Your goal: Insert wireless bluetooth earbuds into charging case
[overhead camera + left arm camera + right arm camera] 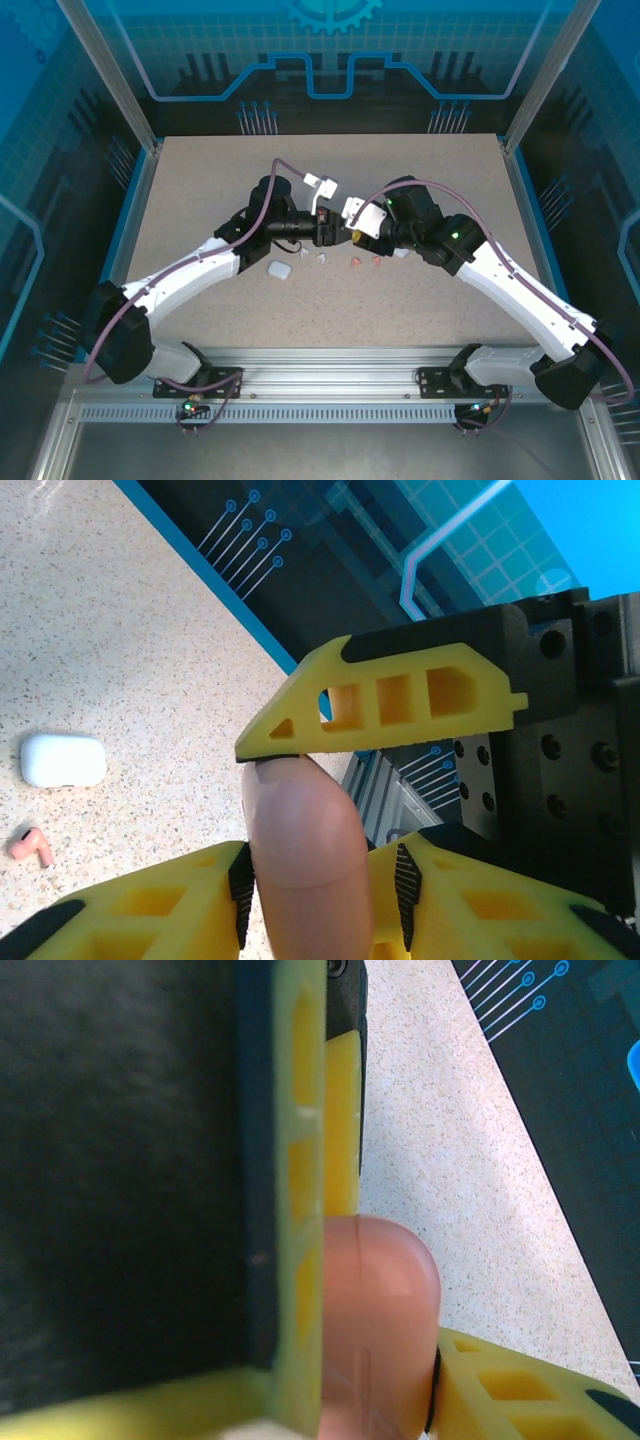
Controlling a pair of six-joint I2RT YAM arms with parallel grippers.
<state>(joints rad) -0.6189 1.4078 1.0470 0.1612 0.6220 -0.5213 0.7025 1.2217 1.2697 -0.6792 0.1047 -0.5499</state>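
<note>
While left claw [320,885] closes around the pink case and right claw [385,1400] holds it, a pink earbud [30,847] lies well aside.

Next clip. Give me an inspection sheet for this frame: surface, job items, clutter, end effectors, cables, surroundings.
Surface: speckled beige table.
Job's things: pink case held where the two arms meet; white case lying on the table; two white earbuds and two pink earbuds loose on the table in a row beside it.
Clutter: nothing seen.
Grippers: left end effector closing on the pink case, a pad on each side; right end effector has one finger against the case's top, open or shut cannot be told.
Cables: purple cables run along both arms, not touching the job's things.
Surroundings: blue printed walls; metal rail at the arm bases.
</note>
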